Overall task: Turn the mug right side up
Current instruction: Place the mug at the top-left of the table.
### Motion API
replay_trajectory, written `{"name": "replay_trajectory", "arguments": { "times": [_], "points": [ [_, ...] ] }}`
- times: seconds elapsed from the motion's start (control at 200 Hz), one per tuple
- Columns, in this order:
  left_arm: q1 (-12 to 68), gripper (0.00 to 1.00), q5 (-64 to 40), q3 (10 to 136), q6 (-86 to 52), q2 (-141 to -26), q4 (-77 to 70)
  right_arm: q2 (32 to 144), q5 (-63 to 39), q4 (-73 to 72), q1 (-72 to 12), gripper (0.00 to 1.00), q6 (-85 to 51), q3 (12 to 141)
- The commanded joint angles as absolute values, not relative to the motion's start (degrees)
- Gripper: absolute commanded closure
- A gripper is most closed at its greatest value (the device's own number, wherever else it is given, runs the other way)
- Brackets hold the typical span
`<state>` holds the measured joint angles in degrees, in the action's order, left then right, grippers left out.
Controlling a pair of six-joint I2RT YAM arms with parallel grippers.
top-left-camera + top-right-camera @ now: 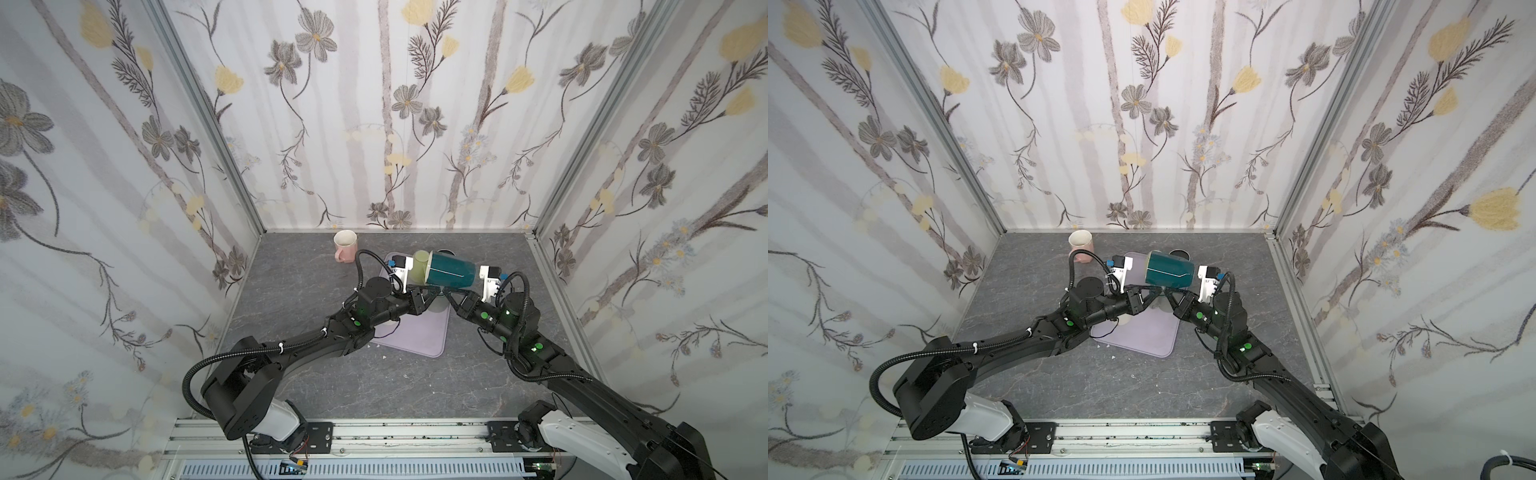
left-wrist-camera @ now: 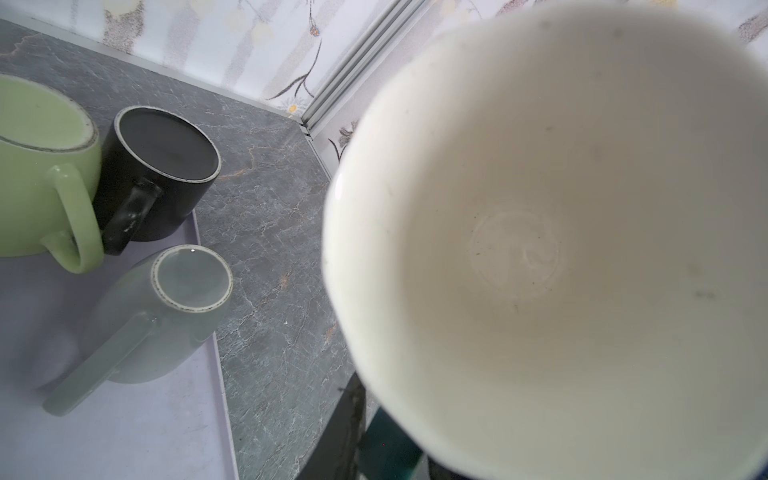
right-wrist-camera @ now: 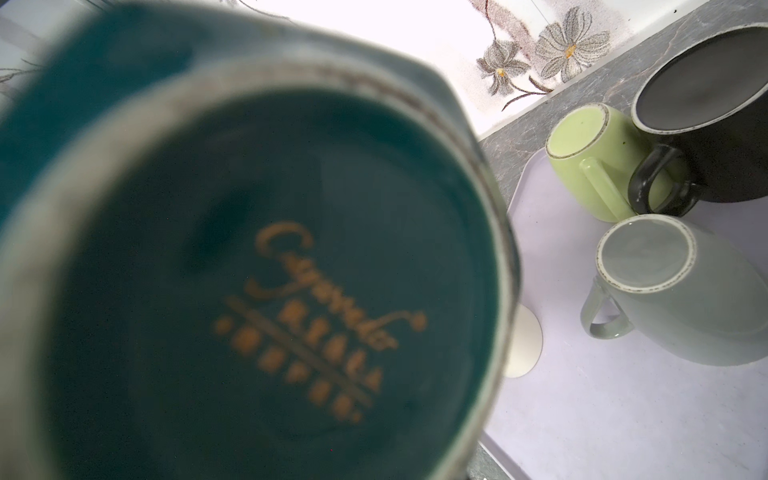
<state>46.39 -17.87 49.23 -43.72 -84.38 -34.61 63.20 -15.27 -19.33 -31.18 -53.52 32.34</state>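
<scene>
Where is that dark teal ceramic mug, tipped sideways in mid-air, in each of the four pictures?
In a top view: dark teal ceramic mug at centre, over the lilac rectangular tray.
In a top view: the mug at centre again.
Left wrist: its white inside, close up.
Right wrist: its gold-lettered base, close up.
Shared landmark: the tray.

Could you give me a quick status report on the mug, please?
Right pincer shut beneath teal ceramic mug, apparently holding it; left pincer alongside, grip unclear. Mug airborne, on its side, above lavender tray. Green mug, black mug, grey mug upturned below.
</scene>
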Motion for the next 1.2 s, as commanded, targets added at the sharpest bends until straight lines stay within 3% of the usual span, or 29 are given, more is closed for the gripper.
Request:
{"name": "replay_trajectory", "arguments": {
  "times": [0.0, 0.24, 0.38, 0.54, 0.699, 0.814, 1.039, 1.194],
  "points": [
    [46.21, 0.8, -14.99, 49.22, -43.95, -84.02, -40.97, 63.63, -18.63, -20.39, -31.28, 0.94, -52.47, 32.7],
    [46.23, 0.83, -14.54, 49.39, -44.12, -84.28, -40.85, 63.99, -18.81, -20.3, -31.24, 0.93, -52.22, 32.7],
    [46.23, 0.94, -14.58, 49.57, -44.12, -84.56, -40.93, 64.25, -18.98, -20.39, -31.29, 0.93, -52.21, 32.62],
    [46.23, 1.0, -14.02, 49.48, -43.86, -84.4, -41.05, 64.44, -18.87, -20.38, -31.23, 0.91, -51.97, 32.52],
    [46.25, 1.0, -12.98, 49.33, -43.98, -84.03, -40.78, 64.43, -18.66, -20.32, -31.28, 0.9, -51.94, 32.26],
    [46.23, 1.0, -13.45, 49.92, -43.35, -84.04, -39.57, 64.21, -18.46, -20.4, -31.24, 0.85, -51.94, 32.03],
    [46.22, 1.0, -15.21, 50.41, -42.74, -84.48, -39.84, 63.62, -18.11, -21.08, -31.2, 0.62, -52.03, 31.72],
    [46.24, 1.0, -15.01, 51.0, -41.5, -84.46, -37.39, 63.11, -17.77, -21.18, -31.2, 0.62, -52.08, 31.52]
  ]
}}
